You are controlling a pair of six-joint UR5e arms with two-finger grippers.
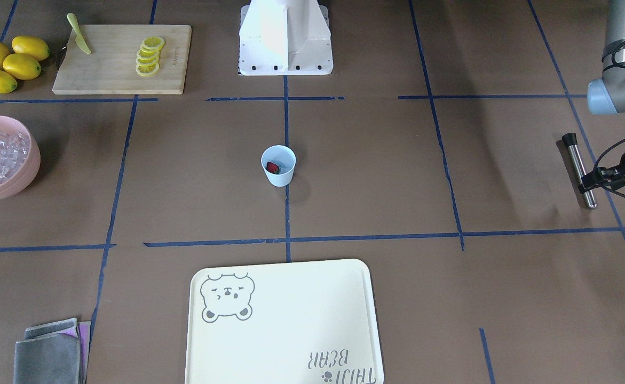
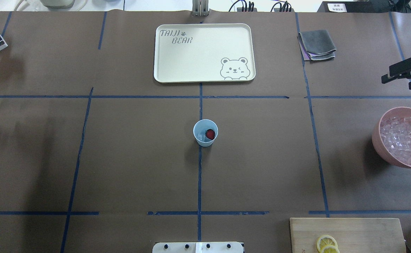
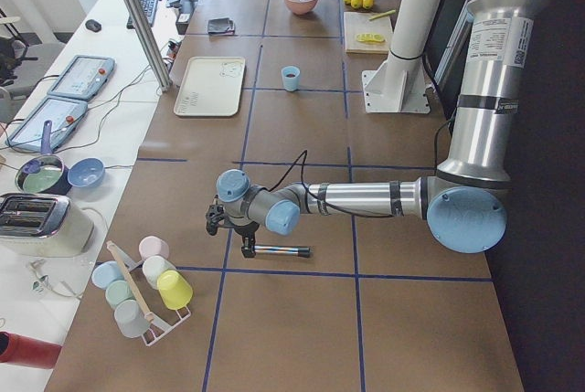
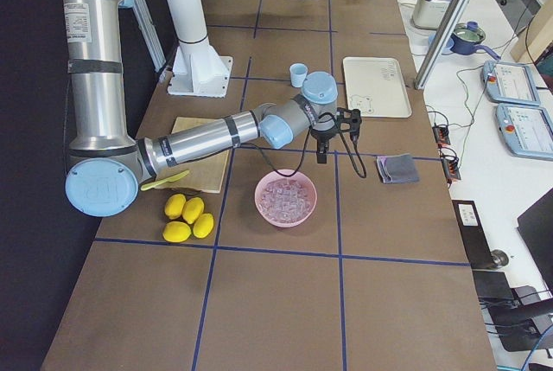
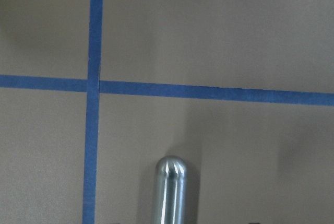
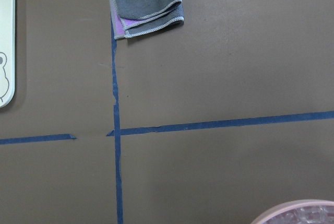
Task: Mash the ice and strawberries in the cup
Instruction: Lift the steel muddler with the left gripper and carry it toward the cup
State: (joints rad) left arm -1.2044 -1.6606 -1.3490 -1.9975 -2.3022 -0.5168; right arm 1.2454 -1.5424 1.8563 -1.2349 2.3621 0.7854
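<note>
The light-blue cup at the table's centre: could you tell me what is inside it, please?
Inside the cup, one red strawberry piece lies beside clear ice; anything beneath them is covered.

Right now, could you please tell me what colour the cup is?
The cup is pale light blue, clearest in the overhead exterior view.

Pale blue cup [image 2: 205, 143] stands upright, holding 1 red strawberry [image 2: 210, 133] and ice [image 2: 201, 136].

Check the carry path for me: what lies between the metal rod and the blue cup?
Nothing but bare table cover crossed by one blue tape line, from the metal rod to the cup, in the front-facing view.
</note>
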